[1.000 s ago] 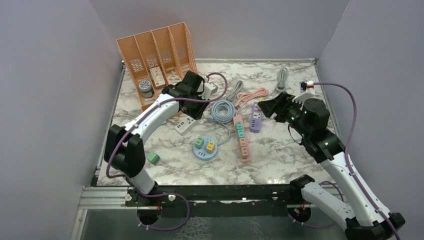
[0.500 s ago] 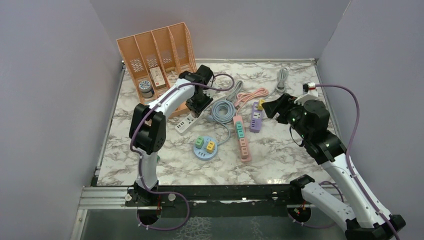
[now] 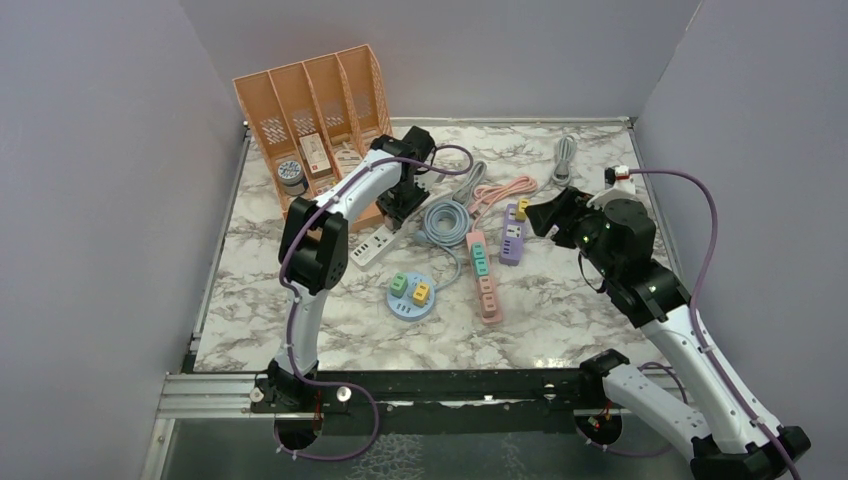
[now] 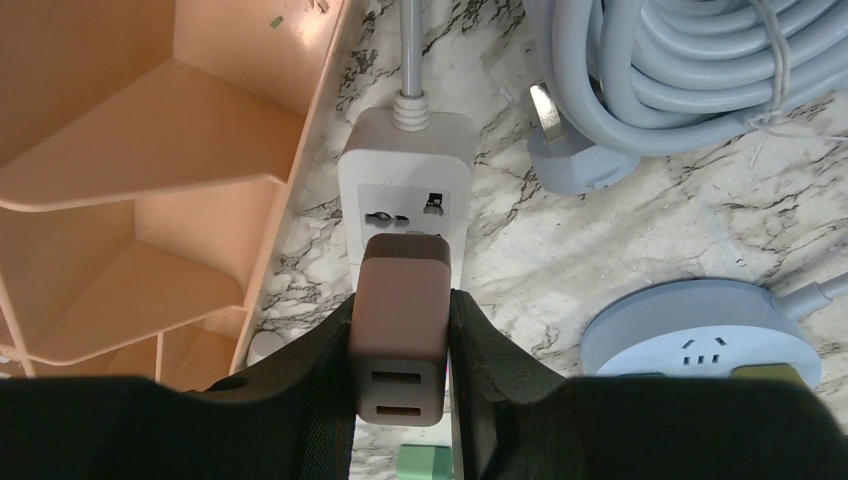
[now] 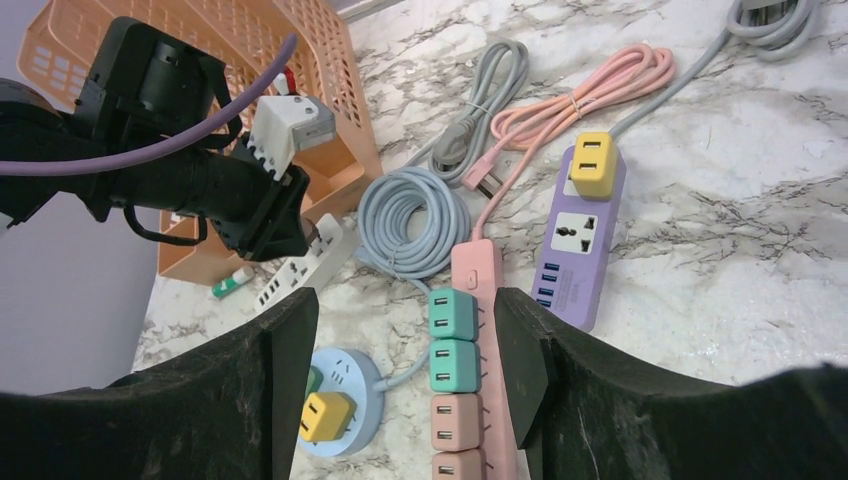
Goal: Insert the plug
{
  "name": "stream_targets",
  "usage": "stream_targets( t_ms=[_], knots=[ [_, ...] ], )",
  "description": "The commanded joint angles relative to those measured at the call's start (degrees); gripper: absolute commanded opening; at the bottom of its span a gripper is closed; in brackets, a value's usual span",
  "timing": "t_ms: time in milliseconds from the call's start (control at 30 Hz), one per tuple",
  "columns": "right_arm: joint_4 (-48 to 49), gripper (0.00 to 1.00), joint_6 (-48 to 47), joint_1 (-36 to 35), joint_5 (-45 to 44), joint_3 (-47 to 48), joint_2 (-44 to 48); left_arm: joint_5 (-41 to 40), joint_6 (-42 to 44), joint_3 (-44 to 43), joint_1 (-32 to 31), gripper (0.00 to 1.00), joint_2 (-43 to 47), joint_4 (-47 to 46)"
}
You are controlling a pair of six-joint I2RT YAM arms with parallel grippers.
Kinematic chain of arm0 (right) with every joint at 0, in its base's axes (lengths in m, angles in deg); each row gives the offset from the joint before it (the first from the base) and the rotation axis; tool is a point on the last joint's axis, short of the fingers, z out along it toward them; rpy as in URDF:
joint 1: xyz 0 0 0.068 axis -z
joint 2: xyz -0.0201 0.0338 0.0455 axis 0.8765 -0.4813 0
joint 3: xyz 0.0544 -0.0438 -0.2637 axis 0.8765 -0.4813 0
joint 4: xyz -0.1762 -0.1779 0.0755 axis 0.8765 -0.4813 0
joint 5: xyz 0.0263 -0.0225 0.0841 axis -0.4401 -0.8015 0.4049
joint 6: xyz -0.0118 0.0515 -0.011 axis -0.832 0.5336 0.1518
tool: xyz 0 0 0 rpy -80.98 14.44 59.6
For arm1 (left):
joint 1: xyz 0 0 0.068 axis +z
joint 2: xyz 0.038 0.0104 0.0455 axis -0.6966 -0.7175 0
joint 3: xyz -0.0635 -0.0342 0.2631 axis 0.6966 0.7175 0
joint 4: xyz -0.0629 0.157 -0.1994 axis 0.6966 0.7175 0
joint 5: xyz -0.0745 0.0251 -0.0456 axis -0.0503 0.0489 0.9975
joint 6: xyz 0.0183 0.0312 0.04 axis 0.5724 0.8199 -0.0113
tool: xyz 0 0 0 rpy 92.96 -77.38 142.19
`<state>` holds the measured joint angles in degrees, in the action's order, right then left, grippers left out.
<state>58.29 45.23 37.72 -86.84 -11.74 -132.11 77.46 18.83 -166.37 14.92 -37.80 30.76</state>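
L gripper (image 4: 403, 350) pinches brown plug (image 4: 400, 295) over the white strip (image 4: 405, 150); socket (image 4: 384, 215) just ahead, prob. in line w/ strip's length. R gripper (image 5: 405, 340) wide, empty, well apart.

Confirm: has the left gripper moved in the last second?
Yes. The left gripper turned in the top view, its wrist now clear of the front corner of the orange organizer.

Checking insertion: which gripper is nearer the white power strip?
Left. The left gripper, holding a brown plug, is right over the white power strip; the right gripper is away by the purple strip.
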Motion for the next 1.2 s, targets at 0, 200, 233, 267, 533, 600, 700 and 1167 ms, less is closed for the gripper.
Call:
stream_targets(
  t_ms=[0, 200, 233, 267, 533, 600, 700, 1167],
  knots=[
    [-0.14, 0.65, -1.02, 0.23, -2.38, -0.39, -0.22, -0.33, -0.82, -1.94, 0.14, 0.0, -1.41, 2.41],
    [-0.3, 0.65, -0.86, 0.24, -2.23, -0.68, -0.34, 0.01, -1.43, -0.98, 0.14, 0.0, -1.64, 3.26],
    [-0.28, 0.65, -0.86, 0.24, -2.22, -0.83, -0.36, -0.2, -1.44, -0.78, 0.14, 0.0, -1.68, 3.18],
    [-0.29, 0.65, -0.85, 0.22, -2.18, -0.89, -0.34, -0.18, -1.43, -0.81, 0.1, 0.0, -1.82, 3.17],
    [-0.34, 0.64, -0.77, 0.24, -1.6, -1.28, -0.76, 2.55, -1.89, -0.8, 0.06, 0.0, -2.75, 1.65],
    [-0.43, 0.64, -0.72, 0.22, -1.64, -1.34, -0.64, 3.44, -2.08, -0.86, 0.05, 0.0, -2.95, 1.15],
    [-0.55, 0.64, -0.64, 0.26, -2.06, -1.42, -0.25, 3.6, -1.94, -0.47, -0.03, 0.0, -3.24, 0.34],
    [-1.08, 0.64, -0.5, 0.22, -2.75, -2.12, 0.14, -0.32, -1.47, 2.49, -0.23, 0.0, -4.73, -1.2]
  ],
)
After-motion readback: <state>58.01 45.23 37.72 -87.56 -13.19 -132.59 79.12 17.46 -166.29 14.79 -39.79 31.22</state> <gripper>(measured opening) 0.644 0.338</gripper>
